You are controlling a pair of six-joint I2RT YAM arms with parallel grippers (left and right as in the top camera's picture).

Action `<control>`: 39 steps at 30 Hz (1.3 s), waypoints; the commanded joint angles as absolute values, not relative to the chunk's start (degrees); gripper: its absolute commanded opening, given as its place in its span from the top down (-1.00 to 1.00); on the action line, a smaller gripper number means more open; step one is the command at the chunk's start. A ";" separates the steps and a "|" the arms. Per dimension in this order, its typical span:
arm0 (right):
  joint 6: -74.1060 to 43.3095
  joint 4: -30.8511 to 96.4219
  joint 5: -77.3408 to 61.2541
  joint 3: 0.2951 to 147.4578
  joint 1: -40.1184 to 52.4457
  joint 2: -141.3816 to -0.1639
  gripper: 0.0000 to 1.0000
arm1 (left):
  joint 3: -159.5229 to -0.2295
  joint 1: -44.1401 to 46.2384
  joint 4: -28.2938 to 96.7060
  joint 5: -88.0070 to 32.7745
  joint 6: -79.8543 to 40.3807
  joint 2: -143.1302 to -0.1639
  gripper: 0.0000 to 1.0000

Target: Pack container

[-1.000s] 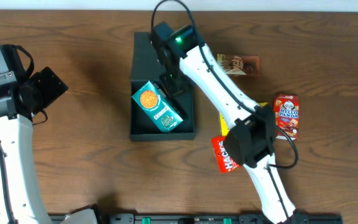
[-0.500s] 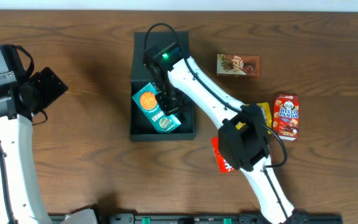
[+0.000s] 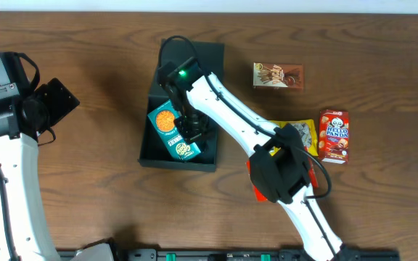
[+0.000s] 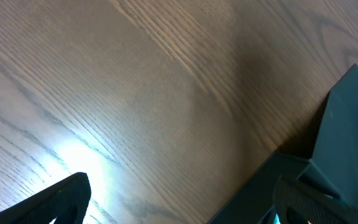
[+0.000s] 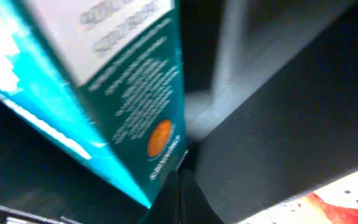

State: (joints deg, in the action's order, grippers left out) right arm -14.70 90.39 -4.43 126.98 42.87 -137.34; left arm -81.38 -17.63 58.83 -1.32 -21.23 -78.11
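Panda box [image 3: 334,135] outside container [image 3: 176,164] appears only overhead.

Wooden table [image 3: 93,188] noted. Laid directly on it: the container [image 3: 210,56], a brown snack box [image 3: 278,75], a red Hello Panda box [image 3: 334,135], a yellow packet [image 3: 301,136].

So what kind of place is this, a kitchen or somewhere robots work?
Probably a robot lab or test bench, not a kitchen. A left arm and a right arm stand at a wooden table, and snack packs like the Hello Panda box lie near the dark container.
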 commanded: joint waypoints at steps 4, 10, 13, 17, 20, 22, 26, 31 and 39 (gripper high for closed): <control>-14.72 88.16 -1.48 130.10 41.89 -137.12 0.96 | -81.60 -18.00 59.11 -1.06 -21.87 -77.45 -0.91; -14.09 86.48 -1.50 137.86 40.99 -136.79 0.96 | -81.60 -18.00 58.22 1.02 -21.23 -77.45 -0.90; -14.04 85.38 -1.48 141.71 40.47 -136.68 0.96 | -81.60 -18.00 57.60 1.02 -20.56 -77.45 -0.91; -12.29 84.60 -1.50 142.67 39.57 -136.68 0.97 | -81.60 -18.00 57.63 -1.54 -20.53 -77.45 -0.91; -8.60 85.03 -2.33 142.67 38.41 -136.57 0.97 | -81.60 -17.96 57.60 -9.06 -17.96 -77.52 -0.89; -5.15 85.10 -5.13 142.71 37.36 -136.31 0.97 | -81.58 -17.93 57.60 -11.55 -16.51 -77.52 -0.89; 0.45 86.48 -13.34 142.71 34.17 -136.27 0.97 | -81.56 -17.93 57.63 -15.35 -14.48 -77.54 -0.95; 2.83 88.88 -13.78 142.71 28.91 -136.25 0.97 | -80.03 -16.71 56.73 -21.47 -13.47 -78.06 -0.96; 3.53 89.56 -13.74 142.71 21.82 -136.18 0.97 | -72.16 -5.43 47.37 -23.57 -14.37 -78.70 -1.00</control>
